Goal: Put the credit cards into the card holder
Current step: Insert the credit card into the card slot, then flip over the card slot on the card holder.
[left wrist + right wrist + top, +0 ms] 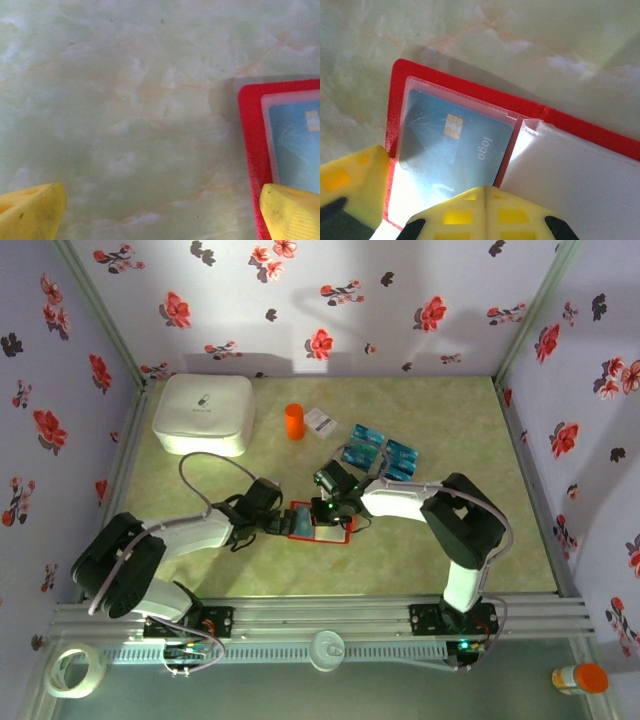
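The left hand (160, 215) is lying released, its two yellow fingers (31, 210) standing wide apart low over the green marbled counter (125, 100). The card holder (250, 150) is lying open and flat at that hand's right finger. The finger is meeting the red rim, though I cannot tell whether it is touching or only overlapping it. One blue credit card (295, 145) is sitting inside the holder's clear pocket, just ahead of that finger.

The right hand (400, 200) is hovering low over the holder's middle. Its fingers are parted by a narrow gap and are clamping nothing that I can see. Just ahead of it, the card in the pocket is showing a gold chip and the word "logo" through the clear sleeve. To that hand's right, a second sleeve (570, 175) is glaring white under the light.

From above, the two hands are meeting at the holder, the left one at its left end and the right one over its middle. The loose credit cards (380, 452) are lying in a small cluster beyond the right hand, apart from the holder. A white paper card (321, 420) and an orange cylinder (293, 422) are standing farther out. A white rounded box (203, 413) is resting well beyond the left hand.
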Controlling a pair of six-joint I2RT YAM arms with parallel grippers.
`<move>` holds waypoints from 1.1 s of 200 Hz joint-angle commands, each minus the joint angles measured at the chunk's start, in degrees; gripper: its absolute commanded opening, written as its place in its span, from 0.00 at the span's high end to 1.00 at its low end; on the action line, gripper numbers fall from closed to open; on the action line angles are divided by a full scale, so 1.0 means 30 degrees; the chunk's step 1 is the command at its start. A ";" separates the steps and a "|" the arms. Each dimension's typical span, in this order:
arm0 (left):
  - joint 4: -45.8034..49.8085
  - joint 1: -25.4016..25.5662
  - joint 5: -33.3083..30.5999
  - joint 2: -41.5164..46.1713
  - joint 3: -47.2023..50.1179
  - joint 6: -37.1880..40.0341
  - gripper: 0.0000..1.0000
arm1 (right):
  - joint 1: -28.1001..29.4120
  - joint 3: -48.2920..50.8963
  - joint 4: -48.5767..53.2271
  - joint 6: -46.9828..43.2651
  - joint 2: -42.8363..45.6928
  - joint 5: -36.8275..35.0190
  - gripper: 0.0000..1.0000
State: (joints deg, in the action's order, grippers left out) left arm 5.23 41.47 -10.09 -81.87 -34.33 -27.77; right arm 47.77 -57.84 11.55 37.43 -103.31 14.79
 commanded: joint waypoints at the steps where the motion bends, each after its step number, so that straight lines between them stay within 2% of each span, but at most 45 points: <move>1: 0.0665 -0.0559 0.0140 0.1119 0.0024 -0.0702 0.00 | -0.0011 -0.0530 0.0845 -0.0234 0.1133 -0.0468 0.95; 51: 0.1697 -0.1192 0.0228 0.3031 -0.0457 -0.1056 0.00 | -0.0635 -0.0289 0.1505 -0.0443 0.3030 -0.0975 0.83; 109: 0.2646 -0.1088 0.1135 0.4062 -0.1991 -0.0997 0.00 | -0.2094 0.2026 0.1209 -0.0198 0.5394 -0.1655 0.82; 157: 0.2635 0.0609 0.1209 0.3243 -0.3440 -0.1082 0.00 | -0.3118 0.3676 0.0545 -0.0080 0.6213 -0.1241 0.85; 220: 0.2071 0.3023 0.0916 0.0504 -0.4699 -0.1258 0.00 | -0.3244 0.3566 0.0032 -0.0146 0.5410 -0.0419 0.93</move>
State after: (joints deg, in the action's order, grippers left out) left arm 11.62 48.60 -7.25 -77.91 -46.37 -30.57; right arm 38.33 -46.83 13.34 37.01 -86.11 12.29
